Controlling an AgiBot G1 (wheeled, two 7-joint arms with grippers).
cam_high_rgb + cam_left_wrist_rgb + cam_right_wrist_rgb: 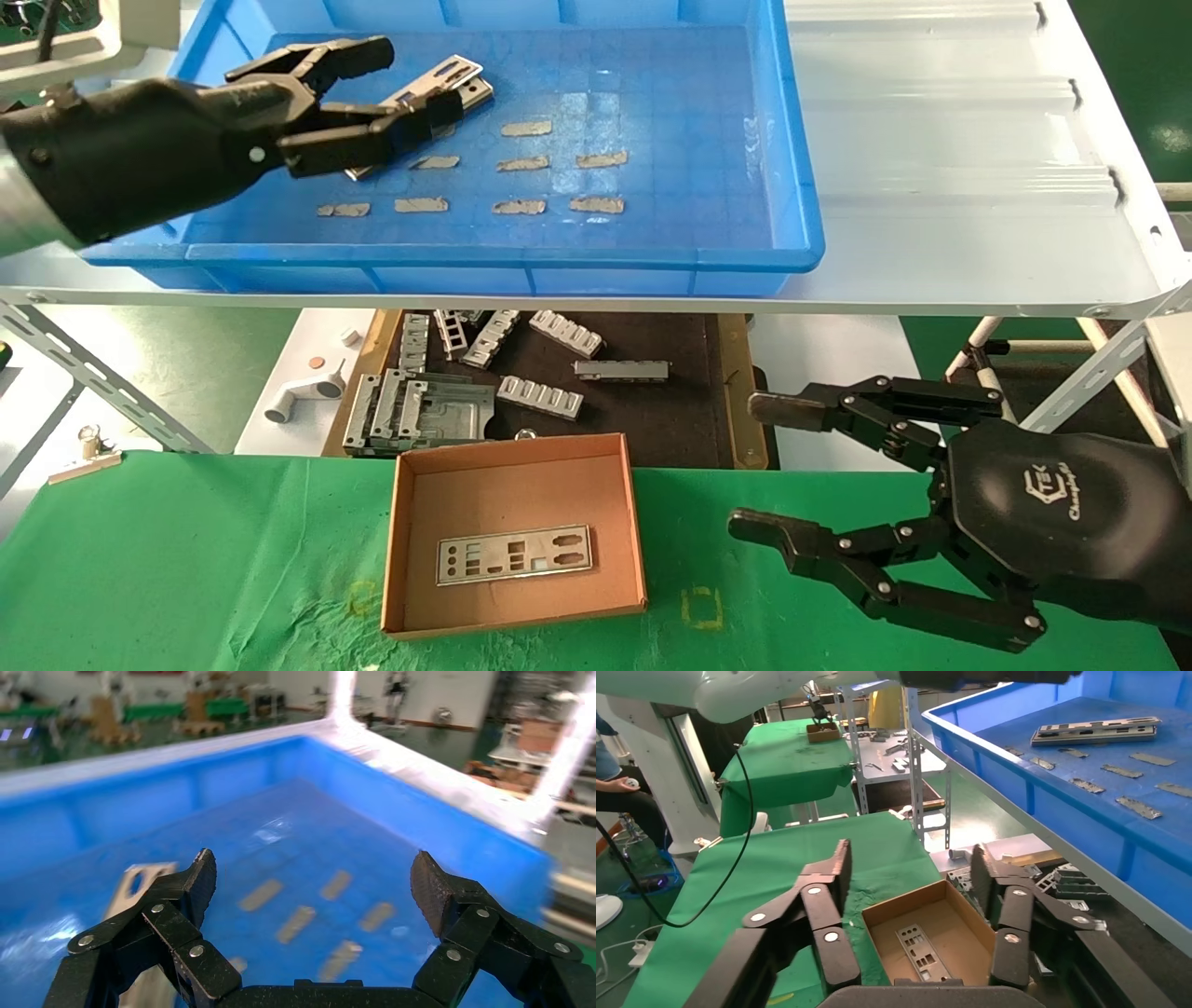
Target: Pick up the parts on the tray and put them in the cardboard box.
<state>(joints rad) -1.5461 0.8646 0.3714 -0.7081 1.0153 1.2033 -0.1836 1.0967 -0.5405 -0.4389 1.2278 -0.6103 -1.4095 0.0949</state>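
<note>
left gripper [410,89] over tray [792,186], 1 part [514,554] boxed

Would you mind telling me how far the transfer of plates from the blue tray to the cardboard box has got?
Done: one plate lies flat in the cardboard box. In hand: the left gripper, jaws open and holding nothing, reaches over the plates in the tray, the last metal pieces in the blue tray besides grey patches. Left: grasping them and carrying them to the box. The right gripper waits open beside the box.
</note>
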